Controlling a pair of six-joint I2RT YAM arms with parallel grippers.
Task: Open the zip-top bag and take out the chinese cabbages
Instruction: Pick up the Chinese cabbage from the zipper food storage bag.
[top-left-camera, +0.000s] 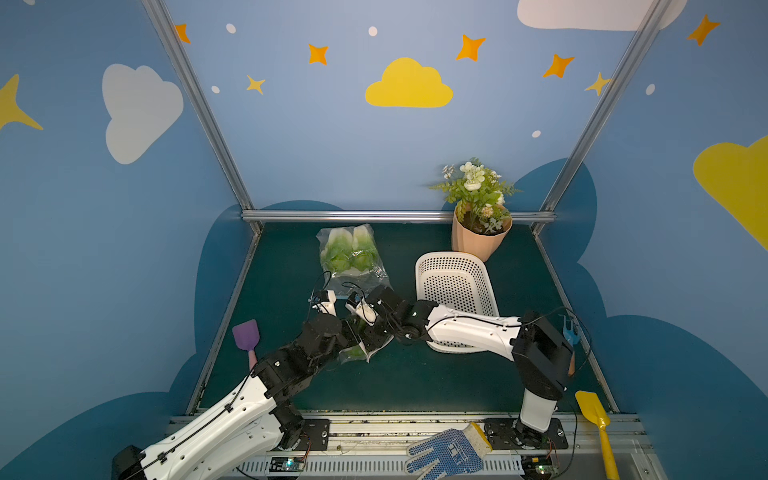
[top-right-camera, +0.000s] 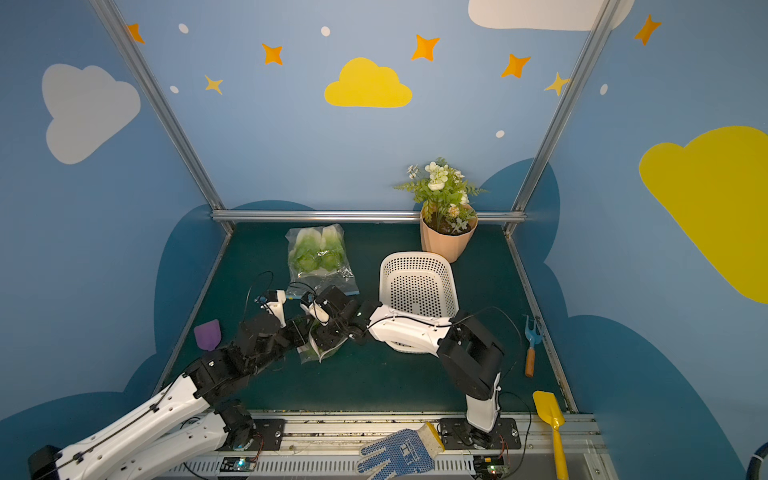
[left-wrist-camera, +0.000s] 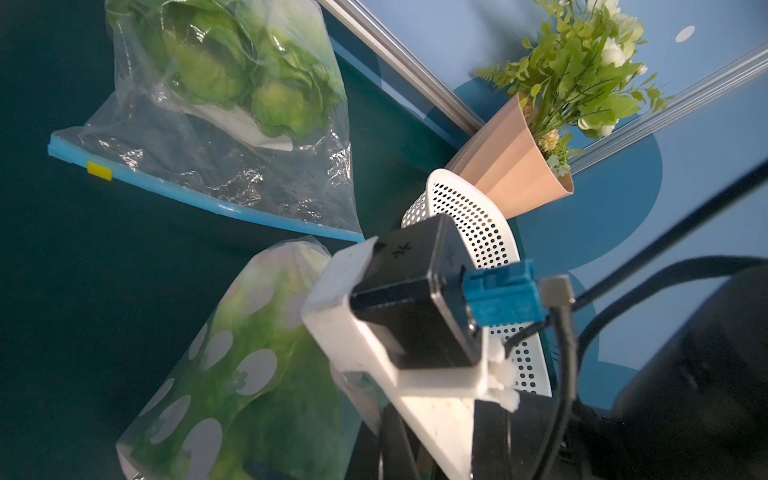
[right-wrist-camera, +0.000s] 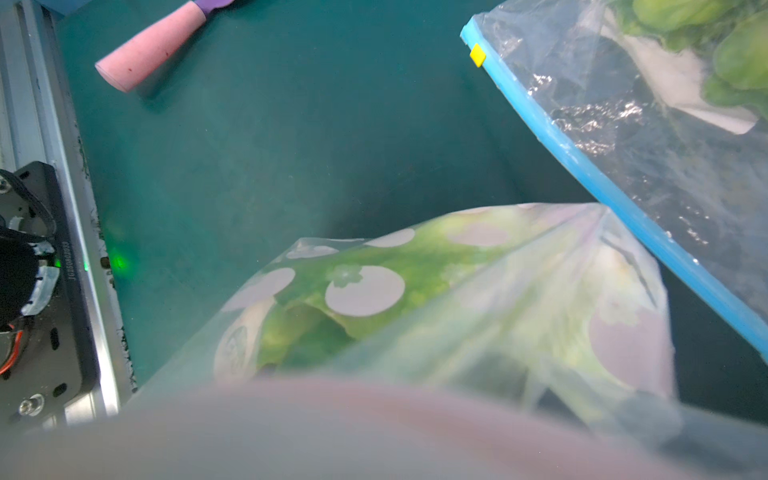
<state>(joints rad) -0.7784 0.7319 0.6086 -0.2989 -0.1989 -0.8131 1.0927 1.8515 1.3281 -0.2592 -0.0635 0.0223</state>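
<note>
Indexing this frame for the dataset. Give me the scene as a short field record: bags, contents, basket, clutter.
clear zip-top bag: flat on the mat, far side; blue zip strip appears closed, yellow slider near one end
cabbages: green heads inside the clear bag
dotted bag: raised between the two arms mid-table, greens inside
basket: white, perforated, nothing seen inside; near end hidden by the right arm
potted plant: behind the basket
clutter: purple spatula, yellow shovel, blue fork, glove

White-shelled arms (top-left-camera: 232, 422), black joints (top-left-camera: 540, 353), cables (top-left-camera: 549, 312)
</note>
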